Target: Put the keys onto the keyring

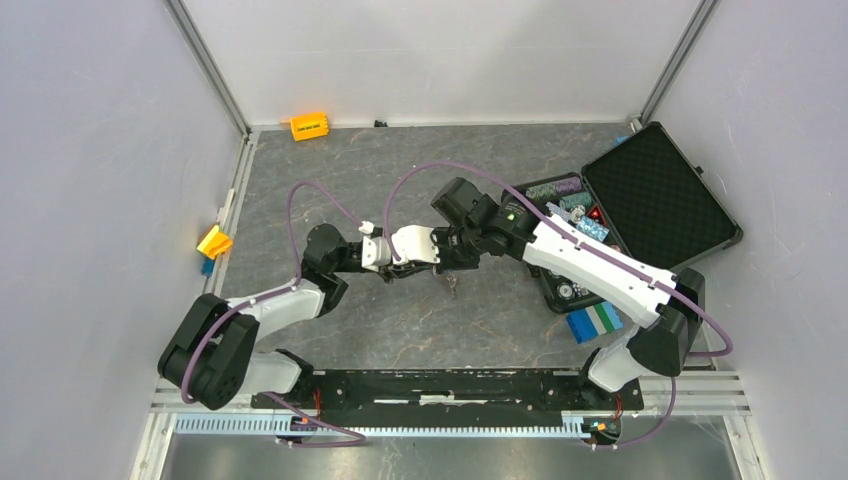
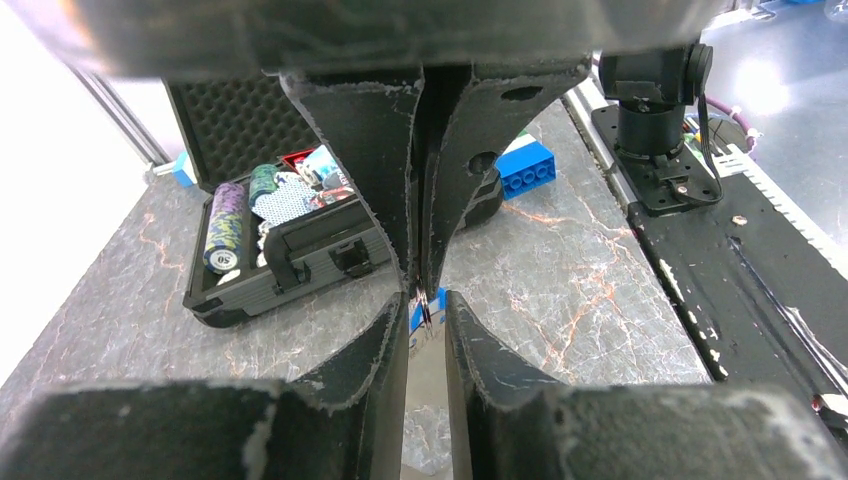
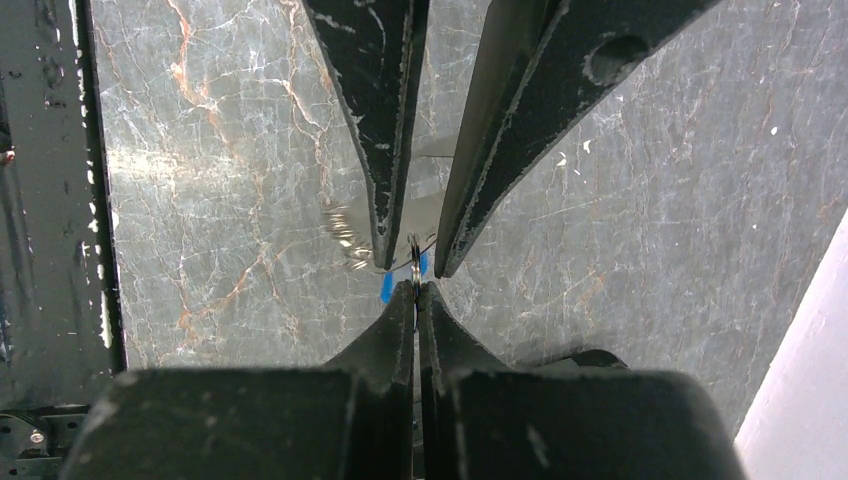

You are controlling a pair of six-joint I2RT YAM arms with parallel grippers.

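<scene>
My two grippers meet tip to tip above the middle of the marble table. The left gripper [image 1: 436, 262] [image 2: 427, 300] is shut on the keyring [image 2: 425, 385], which also shows between its fingers in the right wrist view [image 3: 428, 205]. The right gripper [image 1: 457, 262] [image 3: 416, 285] is shut on a thin metal ring [image 3: 415, 262] seen edge-on. A bright blue tag [image 3: 385, 288] [image 2: 415, 312] sits right beside it. The keys [image 1: 452, 286] hang just below the fingertips, and one shows as a blurred shiny blade [image 3: 345, 235]. No black key head shows.
An open black foam-lined case [image 1: 655, 195] [image 2: 290, 250] with poker chips lies at the right. A blue-and-white block [image 1: 594, 322] [image 2: 525, 165] sits in front of it. An orange block [image 1: 309, 126] lies at the back wall, and a yellow piece [image 1: 214, 241] at the left rail.
</scene>
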